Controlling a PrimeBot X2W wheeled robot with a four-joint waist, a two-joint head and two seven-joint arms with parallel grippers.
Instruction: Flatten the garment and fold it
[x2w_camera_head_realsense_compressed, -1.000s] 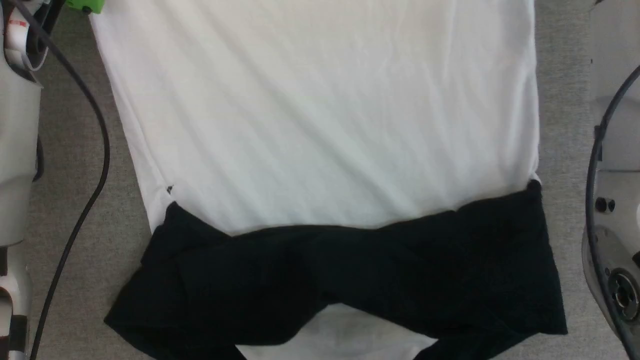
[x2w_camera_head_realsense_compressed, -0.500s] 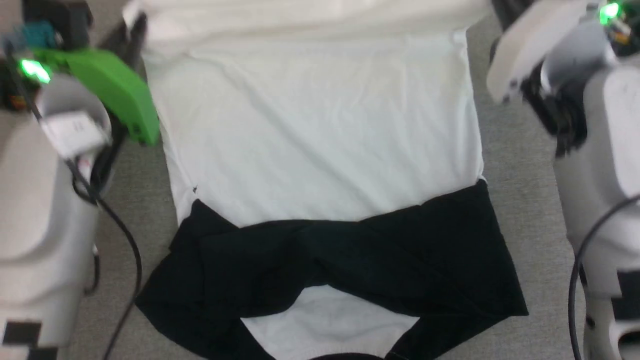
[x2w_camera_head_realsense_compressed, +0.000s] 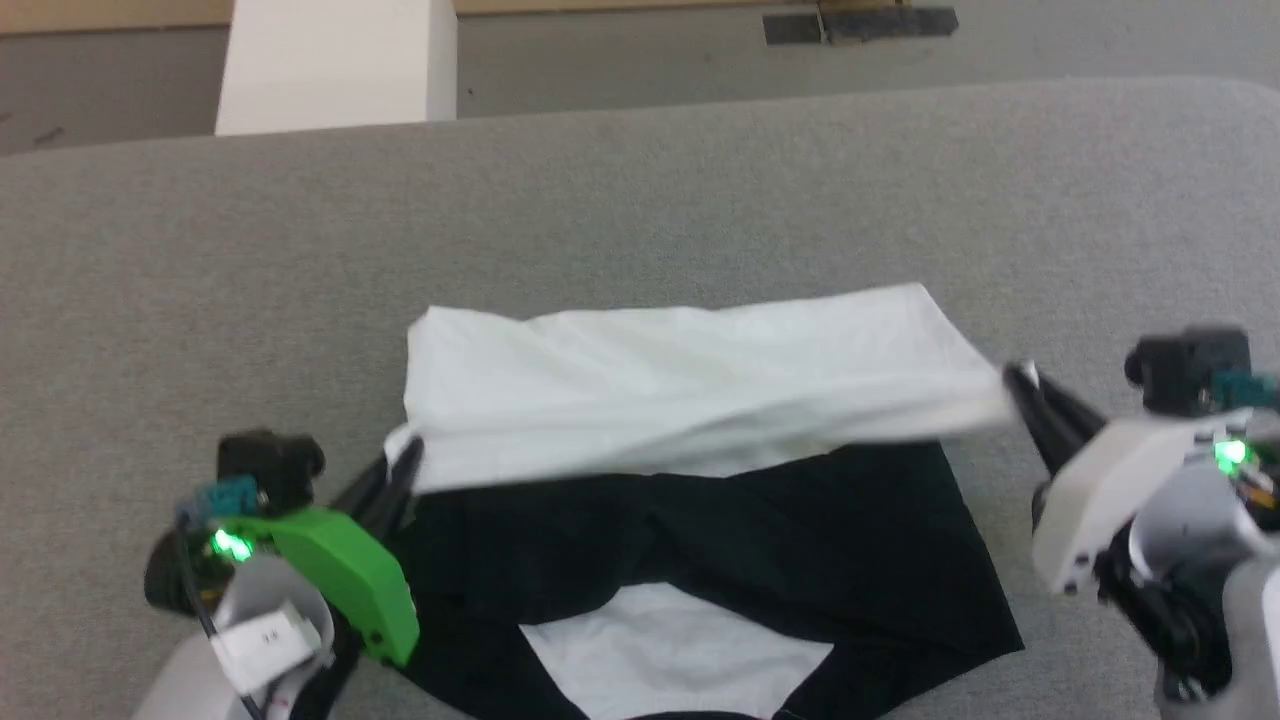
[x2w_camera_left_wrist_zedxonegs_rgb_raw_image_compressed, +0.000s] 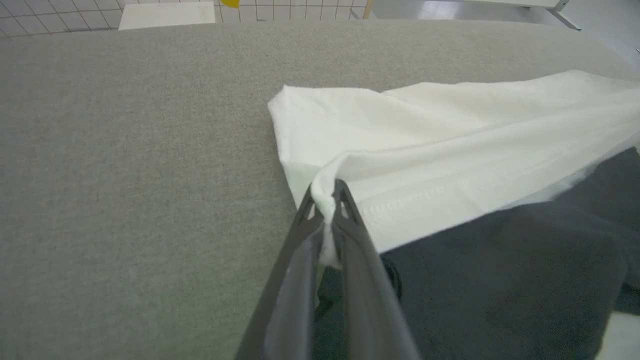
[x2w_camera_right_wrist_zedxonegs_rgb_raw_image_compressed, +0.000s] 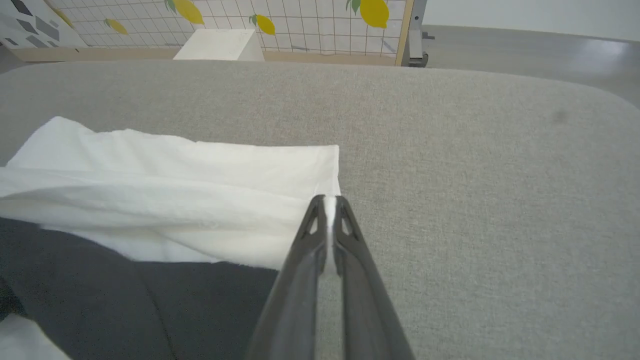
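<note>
A soft cotton long-sleeved shirt (x2w_camera_head_realsense_compressed: 690, 390) with a white body and black raglan sleeves lies around the middle of a wide grey fabric-covered surface (x2w_camera_head_realsense_compressed: 640, 200), toward the robot's side. The black sleeves (x2w_camera_head_realsense_compressed: 700, 530) are laid crosswise over the near part of the shirt, and a patch of white body shows between them at the bottom edge of the head view. The far white part is doubled back toward the robot, its hem stretched in a band between the two claws above the far edge of the sleeves. The left claw (x2w_camera_head_realsense_compressed: 408, 462), ahead of a bright green wrist cover (x2w_camera_head_realsense_compressed: 345, 580), is pinched tight on the hem's left corner. In the left wrist view a bunch of white cloth sits squeezed between its dark fingers (x2w_camera_left_wrist_zedxonegs_rgb_raw_image_compressed: 360, 260). The right claw (x2w_camera_head_realsense_compressed: 1012, 380), ahead of a white wrist cover (x2w_camera_head_realsense_compressed: 1095, 500), is clamped on the right corner, with a thin line of white fabric between its tips. Beyond the surface's far edge a white rectangular box (x2w_camera_head_realsense_compressed: 335, 65) stands on the grey floor (x2w_camera_head_realsense_compressed: 620, 50). Behind it, the right wrist view shows a gridded wall panel (x2w_camera_right_wrist_zedxonegs_rgb_raw_image_compressed: 310, 25) printed with yellow lemons.
</note>
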